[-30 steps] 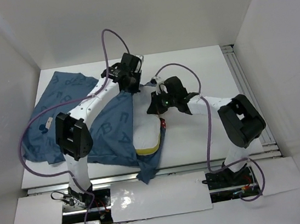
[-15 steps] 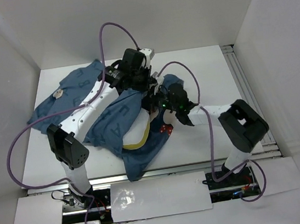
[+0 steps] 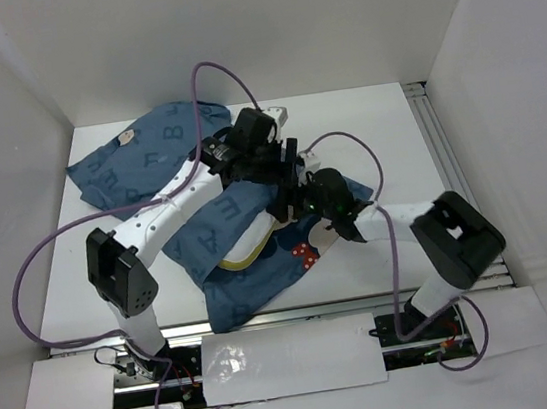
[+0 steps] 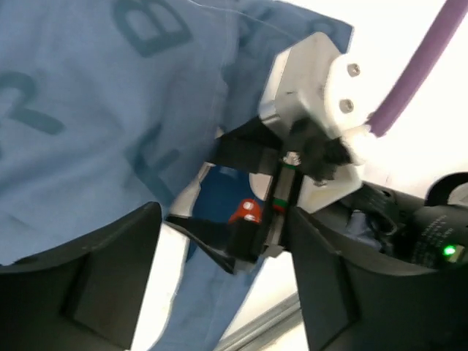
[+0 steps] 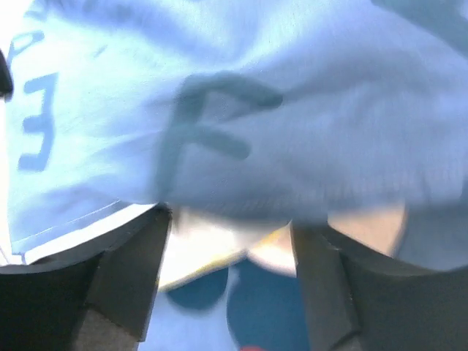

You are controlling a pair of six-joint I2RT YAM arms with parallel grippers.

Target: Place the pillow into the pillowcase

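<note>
Overhead cam: pillowcase (image 3: 128, 168) lies rumpled on a diagonal across the table (image 3: 395, 128), from the far-left corner down to near-centre; pillow (image 3: 247, 248) sits mostly under it at near-centre, only a white wedge w/ the yellow band poking out of the fabric; red polka-dot bow (image 3: 303, 253) print just right of that wedge; both arms meet over the middle of the cloth, heads nearly touching; L gripper (image 3: 284, 168) on the far side, R gripper (image 3: 295, 202) just nearer me, both over blue fabric beside the pillow; purple cable (image 3: 46, 275) loops wide on the left.

L wrist cam: L fingers (image 4: 80, 285) spread wide, nothing betw them, so jaws parted and gripping nothing; beyond them blue fabric w/ big dark letters, a strip of white, a bit of red; a white bracket (image 4: 314, 95) w/ two screws sits right ahead, v. close.

R wrist cam, blurry: R fingers (image 5: 117, 285) also well apart, nothing pinched; pillowcase bulges straight ahead, letter F on it; under its edge the pillow's white w/ a yellow line shows betw the fingers; can't tell if the tips touch the cloth.
</note>
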